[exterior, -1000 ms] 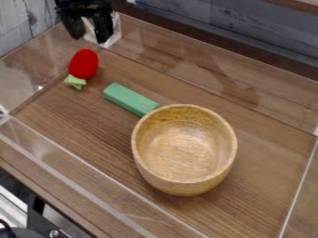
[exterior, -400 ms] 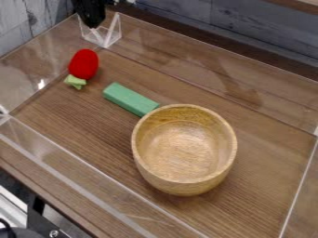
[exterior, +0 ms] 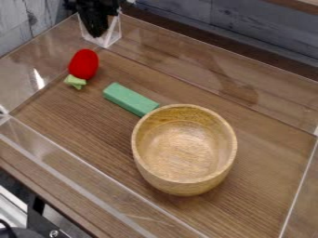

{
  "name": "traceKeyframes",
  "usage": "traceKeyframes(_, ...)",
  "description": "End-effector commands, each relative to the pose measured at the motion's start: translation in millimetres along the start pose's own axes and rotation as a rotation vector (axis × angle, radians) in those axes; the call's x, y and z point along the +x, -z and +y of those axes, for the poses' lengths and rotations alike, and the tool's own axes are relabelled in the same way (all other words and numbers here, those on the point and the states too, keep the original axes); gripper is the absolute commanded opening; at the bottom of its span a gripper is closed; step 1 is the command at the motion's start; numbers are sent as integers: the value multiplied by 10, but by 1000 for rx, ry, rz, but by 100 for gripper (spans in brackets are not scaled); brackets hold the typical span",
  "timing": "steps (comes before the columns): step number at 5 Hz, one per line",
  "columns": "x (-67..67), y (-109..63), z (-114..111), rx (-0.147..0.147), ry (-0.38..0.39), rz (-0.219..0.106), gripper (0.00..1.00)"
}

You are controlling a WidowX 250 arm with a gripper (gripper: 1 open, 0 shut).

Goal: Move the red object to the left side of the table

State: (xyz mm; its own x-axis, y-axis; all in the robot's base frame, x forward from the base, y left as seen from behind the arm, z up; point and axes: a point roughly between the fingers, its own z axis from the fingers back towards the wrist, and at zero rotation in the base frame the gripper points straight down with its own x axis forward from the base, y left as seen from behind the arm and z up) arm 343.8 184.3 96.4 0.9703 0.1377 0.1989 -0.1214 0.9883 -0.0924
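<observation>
The red object, a small matte strawberry-like toy, stands on the table near its far left, with a little yellow-green bit just in front of it. My black gripper hangs at the top edge of the view, just behind and above the red object. It points downward, its fingers are drawn together, and it is shut on nothing. A gap separates it from the toy. Most of the arm is cut off by the frame.
A flat green rectangular block lies to the right of the toy. A round wooden bowl stands at the centre front. Low clear acrylic walls border the tabletop on all sides.
The gripper's fingers have come together from a wide spread to shut, with nothing between them. The red object, green block and bowl have not moved.
</observation>
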Motion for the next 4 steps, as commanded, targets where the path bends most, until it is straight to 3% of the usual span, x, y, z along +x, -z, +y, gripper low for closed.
traceKeyframes(1, 154, -104, -50, 23, 36, -60, 0)
traceKeyframes(4, 249, 191, -39, 19, 50, -36, 0)
